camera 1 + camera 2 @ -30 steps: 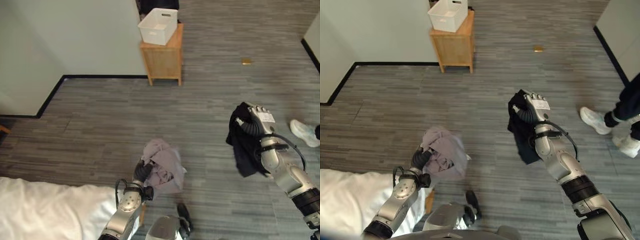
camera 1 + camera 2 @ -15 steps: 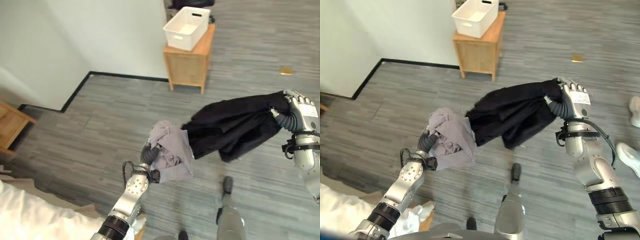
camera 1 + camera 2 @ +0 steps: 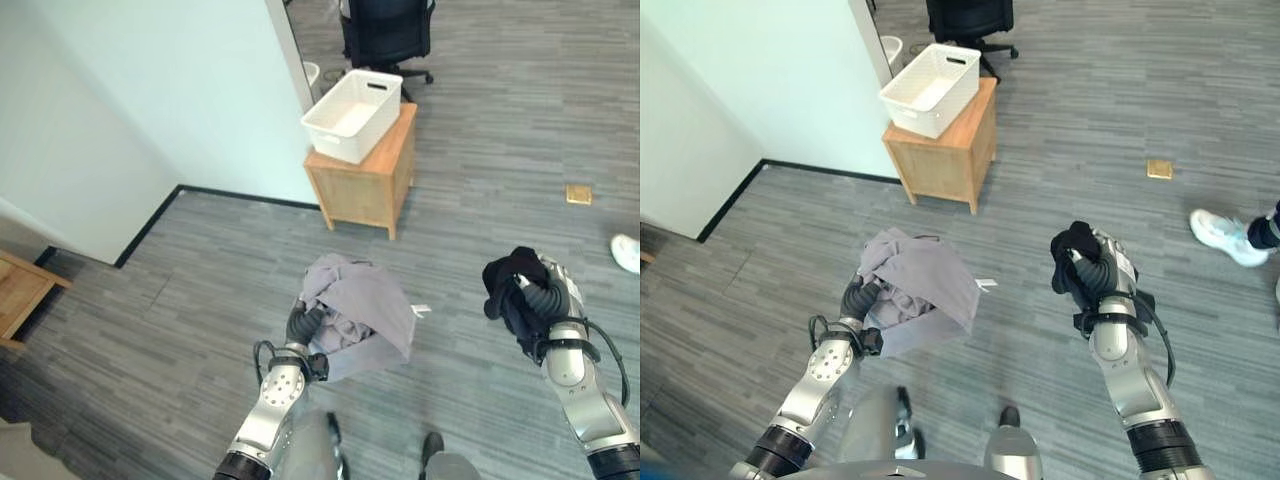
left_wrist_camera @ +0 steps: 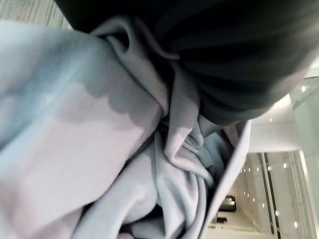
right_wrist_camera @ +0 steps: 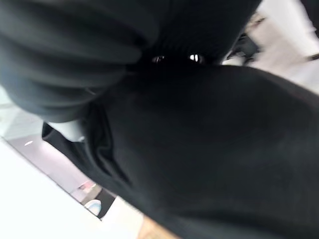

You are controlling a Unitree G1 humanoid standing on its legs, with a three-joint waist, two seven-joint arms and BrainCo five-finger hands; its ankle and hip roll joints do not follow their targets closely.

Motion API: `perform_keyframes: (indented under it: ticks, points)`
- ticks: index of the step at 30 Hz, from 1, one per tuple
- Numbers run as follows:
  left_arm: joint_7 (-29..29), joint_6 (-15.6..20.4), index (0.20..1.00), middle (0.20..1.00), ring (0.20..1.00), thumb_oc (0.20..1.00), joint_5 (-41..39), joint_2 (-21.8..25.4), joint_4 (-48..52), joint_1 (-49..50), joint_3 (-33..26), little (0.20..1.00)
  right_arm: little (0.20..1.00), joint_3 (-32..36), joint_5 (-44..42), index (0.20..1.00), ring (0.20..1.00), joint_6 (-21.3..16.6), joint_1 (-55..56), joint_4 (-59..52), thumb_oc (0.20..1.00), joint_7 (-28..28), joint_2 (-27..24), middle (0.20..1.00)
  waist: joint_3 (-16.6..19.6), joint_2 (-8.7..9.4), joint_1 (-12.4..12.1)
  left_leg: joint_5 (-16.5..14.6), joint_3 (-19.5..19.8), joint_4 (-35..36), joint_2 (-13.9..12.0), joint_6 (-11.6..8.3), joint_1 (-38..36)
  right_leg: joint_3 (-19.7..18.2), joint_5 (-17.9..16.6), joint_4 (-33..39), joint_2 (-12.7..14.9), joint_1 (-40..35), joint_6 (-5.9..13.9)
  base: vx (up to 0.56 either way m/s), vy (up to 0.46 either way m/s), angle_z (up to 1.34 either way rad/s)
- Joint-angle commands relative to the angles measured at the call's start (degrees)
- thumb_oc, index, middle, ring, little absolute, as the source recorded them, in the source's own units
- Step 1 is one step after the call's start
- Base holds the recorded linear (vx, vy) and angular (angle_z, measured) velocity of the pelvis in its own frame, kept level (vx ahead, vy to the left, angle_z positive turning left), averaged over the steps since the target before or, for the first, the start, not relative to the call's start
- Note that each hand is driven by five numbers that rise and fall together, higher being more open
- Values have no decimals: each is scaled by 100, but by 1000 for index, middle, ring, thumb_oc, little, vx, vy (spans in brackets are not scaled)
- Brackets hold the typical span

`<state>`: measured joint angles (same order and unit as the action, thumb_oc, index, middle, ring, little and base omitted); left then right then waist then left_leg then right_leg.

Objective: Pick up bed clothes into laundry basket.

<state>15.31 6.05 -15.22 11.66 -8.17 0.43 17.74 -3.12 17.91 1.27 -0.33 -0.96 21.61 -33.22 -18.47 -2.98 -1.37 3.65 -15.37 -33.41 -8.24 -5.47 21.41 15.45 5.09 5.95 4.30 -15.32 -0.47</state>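
The black cloth [image 3: 512, 283] that was swinging out is bunched in our right hand [image 3: 545, 298] now. Left hand [image 3: 303, 325] grips the grey shirt [image 3: 362, 306]. Basket [image 3: 352, 102] sits on the cabinet [image 3: 372, 165]; we'd better keep both clenched walking over.

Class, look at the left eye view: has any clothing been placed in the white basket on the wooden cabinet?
No. The white basket shows a bare inside; the grey garment is in the left hand.
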Motion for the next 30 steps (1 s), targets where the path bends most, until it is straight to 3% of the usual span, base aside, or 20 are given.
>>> perform_keyframes:
  ticks: [1,2,3,5,6,7,8,9,10,12,13,14,16,17,18,20,24,30]
  points:
    - [12,318,200,200,200,200,28,241,493,-393,83,200,200,185,323,200,200,-413,-733,-334,200,175,-568,200,228,-134,-395,141,-708,2268,125,-61,-1365,151,181,-236,116,-54,681,387,-43,-9]
    - [5,299,200,200,200,200,53,247,469,-361,88,200,200,197,361,200,200,-431,-797,-336,200,254,-625,200,263,-193,-428,362,-1193,2943,71,-93,-1396,261,359,-294,2,-178,700,452,-57,5]
    - [-2,286,200,200,200,200,49,253,451,-357,112,200,200,264,440,200,200,-404,-933,-335,200,353,-756,200,305,-184,-410,301,-1578,3420,46,-128,-1439,388,651,-486,-21,-379,732,595,-95,5]
    - [-28,291,200,200,200,200,-33,314,486,-284,160,200,200,269,569,200,200,-338,-1202,-378,200,352,-886,200,398,-241,-463,217,-1635,3703,144,84,-1637,513,899,-1024,-71,-430,764,665,-105,10]
    - [-48,245,200,200,200,200,-34,347,502,-186,204,200,200,275,680,200,200,-314,-1314,-385,200,431,-838,200,467,-206,-603,144,-1440,3621,420,415,-1831,533,877,-2148,14,-326,984,731,-63,48]
    - [-54,203,200,200,200,200,-32,370,503,-208,258,200,200,370,637,200,200,-311,-1311,-440,200,503,-791,200,466,-131,-590,52,-1484,3569,505,548,-1972,541,606,-2862,190,-114,1313,530,-13,47]
    - [-53,199,200,200,200,200,-33,376,504,-215,262,200,200,382,636,200,200,-309,-1304,-449,200,503,-786,200,463,-114,-599,32,-1490,3565,535,571,-1969,529,634,-2943,236,-76,1350,358,-39,41]
    - [9,126,200,200,200,200,-14,403,421,-292,375,200,200,428,497,200,200,-265,-1340,-560,200,535,-658,200,382,-111,-481,39,-1527,3405,500,767,-2126,377,-303,-4280,349,454,1547,307,-56,18]
    - [14,105,200,200,200,200,19,446,388,-342,391,200,200,477,452,200,200,-258,-1396,-555,200,579,-623,200,391,-140,-421,-63,-1485,3441,482,804,-2274,310,-454,-4812,448,838,1547,430,-89,7]
    - [1,119,200,200,200,200,30,466,380,-380,421,200,200,524,402,200,200,-248,-1465,-535,200,597,-632,200,394,-132,-321,-142,-1368,3502,522,819,-2419,266,-393,-4955,583,1047,1547,254,-47,53]
    - [-29,139,200,200,200,200,13,495,398,-413,432,200,200,551,370,200,200,-236,-1546,-524,200,622,-723,200,428,-119,-300,-199,-1288,3575,563,780,-2544,274,-264,-4555,747,1096,1542,331,-140,83]
    - [-138,138,200,200,200,200,9,529,451,-474,516,200,200,629,301,200,200,-199,-1666,-433,200,630,-870,200,420,-122,-207,-192,-1092,3696,591,672,-2709,341,-126,-3900,919,1177,1404,335,-142,60]
    - [-139,137,200,200,200,200,8,523,451,-479,513,200,200,622,296,200,200,-205,-1680,-419,200,634,-879,200,406,-126,-173,-182,-1059,3711,596,670,-2723,378,-122,-3884,921,1142,1405,208,-182,124]
    - [-301,166,200,200,200,200,-36,615,481,-496,618,200,200,353,210,200,200,-135,-2298,207,200,705,-1428,200,540,-62,-208,-268,-862,3802,465,406,-2845,653,-90,-2325,1196,1122,1248,409,-457,137]
    - [-398,176,200,200,200,200,-54,657,529,-439,694,200,200,119,267,200,200,42,-2635,723,200,619,-1856,200,590,69,-167,-373,-606,3841,480,277,-2962,286,-329,-1367,1026,1281,1308,474,-545,99]
    - [-559,212,200,200,200,200,-116,671,483,-361,679,200,200,103,341,200,200,256,-2828,1339,200,651,-2356,200,583,185,-147,-447,-311,3837,393,145,-3087,-69,-817,-780,1033,1586,1425,330,-415,101]
    - [-705,258,200,200,200,200,-167,630,353,-221,714,200,200,-319,90,200,200,284,-3440,2414,200,513,-2544,200,684,364,-304,-621,-164,3729,427,104,-3316,67,-1021,-428,1136,1231,1451,212,-229,144]
    - [-766,229,200,200,200,200,-274,659,451,85,609,200,200,-1045,99,200,200,206,-4309,2861,200,397,-2552,200,812,322,-453,-783,77,3279,148,-105,-3317,312,-914,-286,925,838,1273,147,-223,8]
